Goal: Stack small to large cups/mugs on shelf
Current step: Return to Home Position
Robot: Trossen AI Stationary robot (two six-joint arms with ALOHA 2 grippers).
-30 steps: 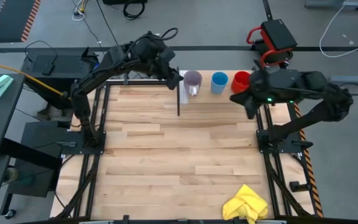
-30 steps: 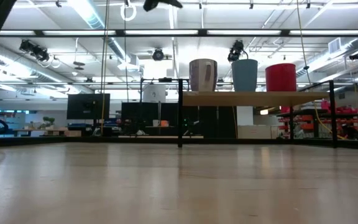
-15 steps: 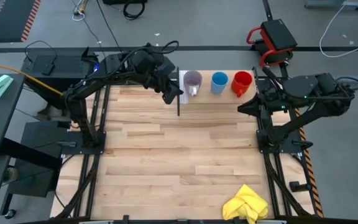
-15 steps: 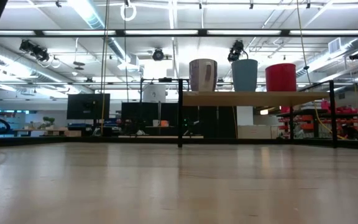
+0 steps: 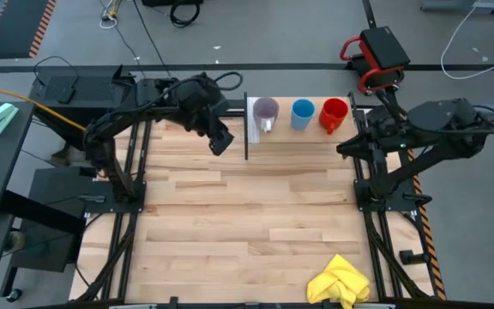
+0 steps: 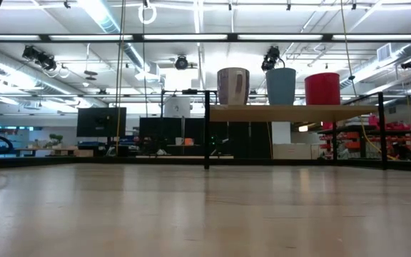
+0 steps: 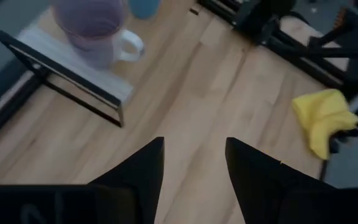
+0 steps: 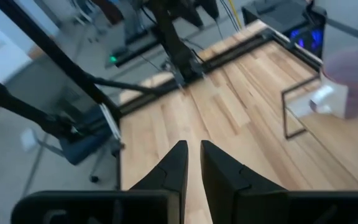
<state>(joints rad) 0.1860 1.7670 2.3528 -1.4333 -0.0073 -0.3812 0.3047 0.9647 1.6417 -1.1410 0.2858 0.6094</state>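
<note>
Three cups stand in a row on the shelf (image 5: 298, 129) at the table's far edge, each on its base: the purple mug (image 5: 266, 112) with a pale handle, the blue cup (image 5: 303, 113) and the red mug (image 5: 334, 114). The low view shows the purple mug (image 6: 232, 86), the blue cup (image 6: 280, 86) and the red mug (image 6: 322, 88) side by side on the shelf board (image 6: 291, 109). My left gripper (image 5: 219, 142) is open over the table, left of the shelf and nearer than it. My right gripper (image 5: 347, 148) is shut near the table's right edge, nearer than the red mug.
A crumpled yellow cloth (image 5: 340, 281) lies at the table's near right corner. The shelf's black frame leg (image 5: 246, 142) and white side panel (image 5: 253, 120) stand between my left gripper and the cups. Bare wooden tabletop (image 5: 247, 215) spans the middle.
My left gripper has drawn back from the shelf's left end, toward the table's left and near edges. My right arm has pulled away from the red mug toward the table's right edge. The three cups have kept their places.
</note>
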